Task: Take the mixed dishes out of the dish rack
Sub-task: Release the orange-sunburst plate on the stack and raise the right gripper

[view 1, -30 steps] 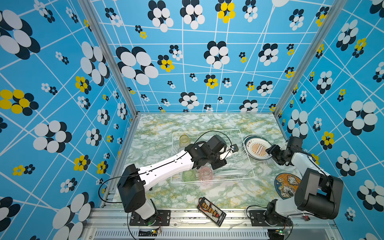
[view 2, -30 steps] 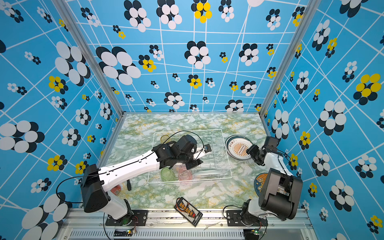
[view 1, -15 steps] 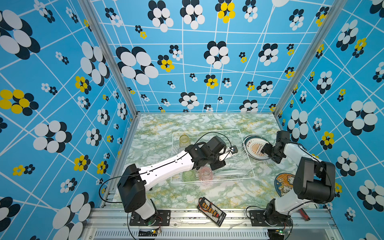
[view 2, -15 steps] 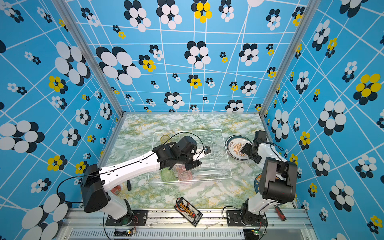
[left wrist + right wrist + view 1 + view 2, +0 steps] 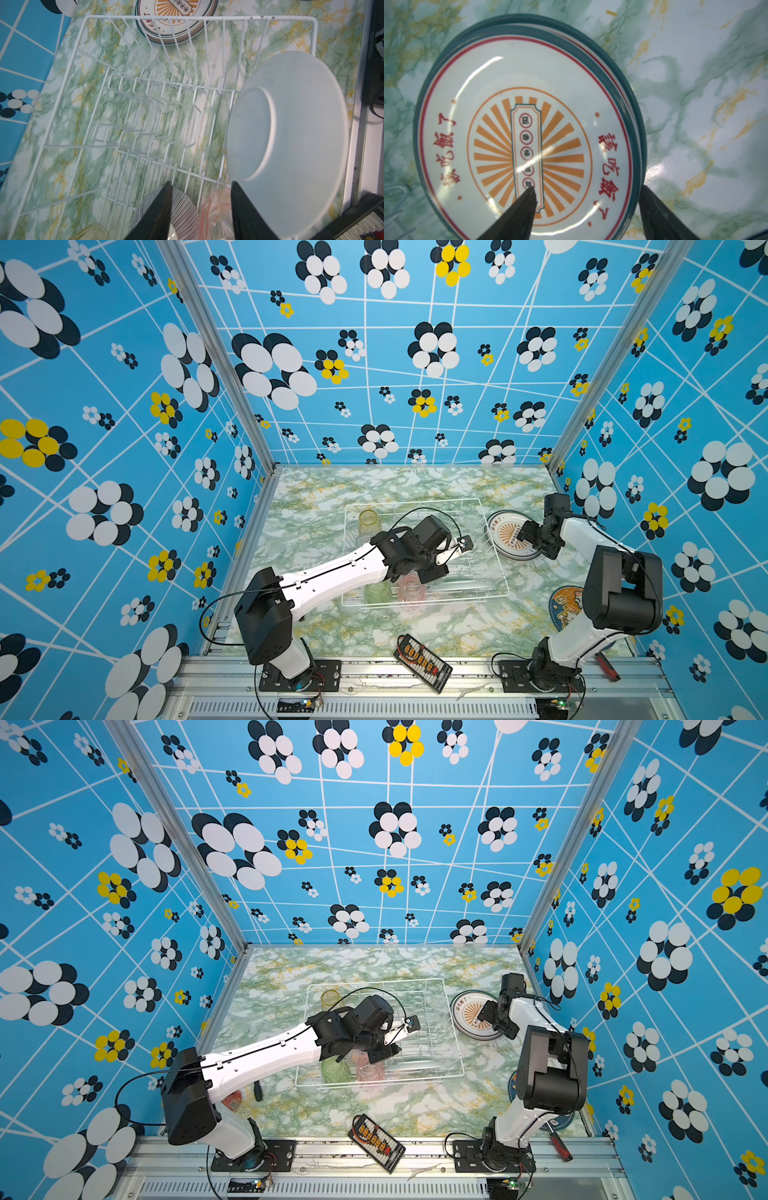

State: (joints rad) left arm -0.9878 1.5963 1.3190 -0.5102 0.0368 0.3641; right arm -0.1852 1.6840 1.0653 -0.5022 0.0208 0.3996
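Now, R end effector [image 5: 587,187] apart, astride plates [image 5: 508,83] rim, L end effector [image 5: 201,182] apart.

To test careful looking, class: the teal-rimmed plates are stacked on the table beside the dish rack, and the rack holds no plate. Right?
Wrong on one point: a white plate sits in the dish rack, as the left wrist view shows. The teal-rimmed plates are indeed stacked on the table beside it.

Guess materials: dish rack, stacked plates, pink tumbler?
Dish rack: likely white-coated metal wire; thin bent rods. Stacked plates: glazed ceramic or melamine; glossy, sharp highlights. Pink tumbler: translucent tinted plastic or glass; can't tell which.
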